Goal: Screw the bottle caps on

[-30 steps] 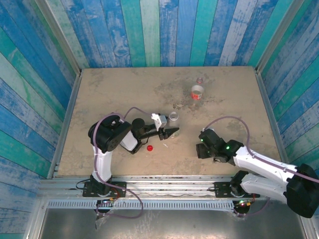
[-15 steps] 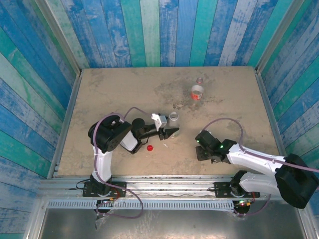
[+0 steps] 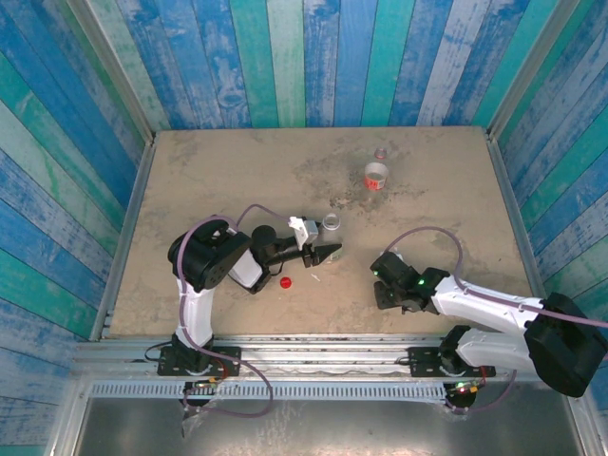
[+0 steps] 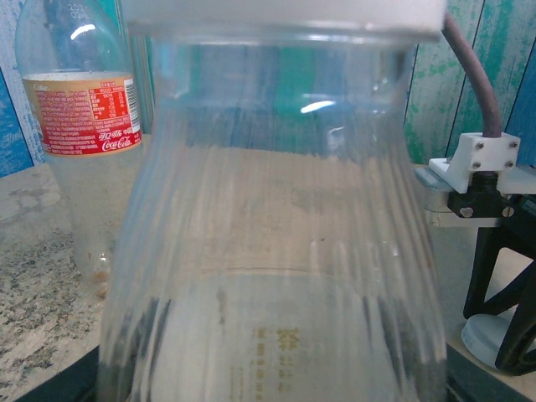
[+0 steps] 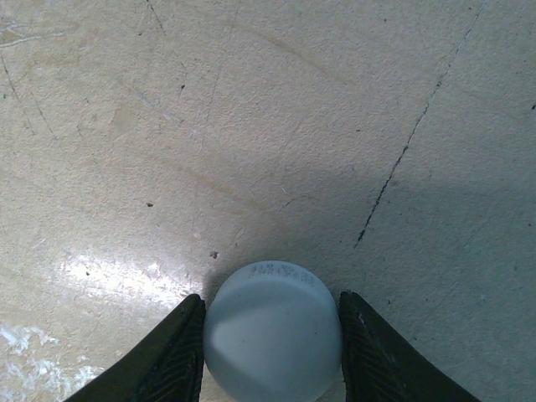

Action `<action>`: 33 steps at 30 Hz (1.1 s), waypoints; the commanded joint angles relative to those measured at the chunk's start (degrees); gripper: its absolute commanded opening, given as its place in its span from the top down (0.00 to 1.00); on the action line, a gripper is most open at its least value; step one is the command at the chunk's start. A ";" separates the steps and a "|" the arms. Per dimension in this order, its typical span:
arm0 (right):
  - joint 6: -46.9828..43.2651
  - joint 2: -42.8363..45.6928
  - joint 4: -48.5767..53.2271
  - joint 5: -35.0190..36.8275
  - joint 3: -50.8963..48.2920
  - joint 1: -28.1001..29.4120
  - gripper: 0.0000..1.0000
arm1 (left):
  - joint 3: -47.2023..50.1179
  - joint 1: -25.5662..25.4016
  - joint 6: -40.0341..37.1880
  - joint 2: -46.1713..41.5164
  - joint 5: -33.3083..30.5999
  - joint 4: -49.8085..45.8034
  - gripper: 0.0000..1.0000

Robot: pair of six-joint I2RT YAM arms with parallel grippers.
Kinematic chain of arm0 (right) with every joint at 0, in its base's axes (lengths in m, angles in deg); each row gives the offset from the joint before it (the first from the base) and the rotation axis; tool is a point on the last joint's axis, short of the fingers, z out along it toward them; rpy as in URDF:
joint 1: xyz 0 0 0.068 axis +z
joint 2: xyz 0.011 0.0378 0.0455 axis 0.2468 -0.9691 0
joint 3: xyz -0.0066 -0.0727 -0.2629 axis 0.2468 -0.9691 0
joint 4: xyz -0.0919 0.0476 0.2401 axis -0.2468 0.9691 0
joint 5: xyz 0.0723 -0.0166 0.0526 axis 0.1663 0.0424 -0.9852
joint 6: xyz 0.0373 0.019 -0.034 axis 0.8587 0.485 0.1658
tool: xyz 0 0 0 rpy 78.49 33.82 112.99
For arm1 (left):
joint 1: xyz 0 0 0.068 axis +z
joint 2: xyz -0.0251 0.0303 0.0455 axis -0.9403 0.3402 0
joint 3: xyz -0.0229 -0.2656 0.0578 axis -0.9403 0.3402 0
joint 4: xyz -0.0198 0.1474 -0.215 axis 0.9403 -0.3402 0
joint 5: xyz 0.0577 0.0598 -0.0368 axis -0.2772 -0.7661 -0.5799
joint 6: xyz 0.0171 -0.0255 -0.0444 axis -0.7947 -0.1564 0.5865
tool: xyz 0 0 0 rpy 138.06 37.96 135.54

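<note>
The left fingers (image 3: 325, 253) are clamped low on the clear bottle (image 3: 332, 223), which stands upright close to the middle of the desk (image 3: 218, 180). From the left wrist camera that bottle looms right against the lens, with a ribbed wall and faint print low on its front.

Off at 1 o'clock from it, well apart, the red-label bottle (image 3: 377, 176) stands upright too. In the left wrist view it sits up at 10 o'clock, label facing the camera.

Down on the desk the red cap (image 3: 286, 282) lies at 7 o'clock from the held bottle, just beside the left arm's wrist. A tiny white scrap (image 3: 312, 281) lies near the cap, on its 3 o'clock side.

Over to the right arm, which is reached in low at 4 o'clock from the clear bottle. The right fingers (image 5: 172, 356) point straight down. The white cap (image 5: 272, 331) sits flat on the desk between them, top up. One finger is pressed against each side of it, closed in on the cap with no gap showing.
</note>
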 commanded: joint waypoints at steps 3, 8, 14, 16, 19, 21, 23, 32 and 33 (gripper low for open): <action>-0.29 0.25 2.91 1.42 1.18 0.49 0.58 | 0.20 -0.48 -1.14 -0.26 1.26 -4.97 0.39; -1.49 1.75 5.09 1.39 4.06 0.48 0.58 | 0.06 -0.51 -1.41 -0.39 1.50 -5.43 0.39; -4.56 3.07 10.67 1.17 12.09 0.32 0.57 | 0.14 -0.48 -1.94 -0.73 1.59 -6.12 0.39; -6.85 2.62 12.92 0.27 16.24 0.35 0.57 | -0.03 -0.49 -2.02 -0.54 1.54 -6.17 0.39; -10.09 0.98 15.89 -1.62 23.20 0.18 0.56 | -0.11 -0.53 -2.09 -0.41 1.58 -6.08 0.39; -12.03 -0.96 17.98 -3.12 27.84 0.12 0.56 | -0.01 -0.52 -2.31 -0.28 1.40 -6.16 0.39; -13.89 -3.28 19.97 -4.48 32.70 0.08 0.56 | 0.18 -0.51 -2.47 -0.28 1.31 -6.35 0.39; -22.77 -14.81 27.52 -8.33 54.99 0.02 0.56 | 0.09 -0.51 -2.90 -0.09 1.34 -6.93 0.38; -23.58 -16.08 28.06 -8.20 56.90 0.00 0.56 | 0.05 -0.52 -2.93 -0.01 1.33 -7.04 0.38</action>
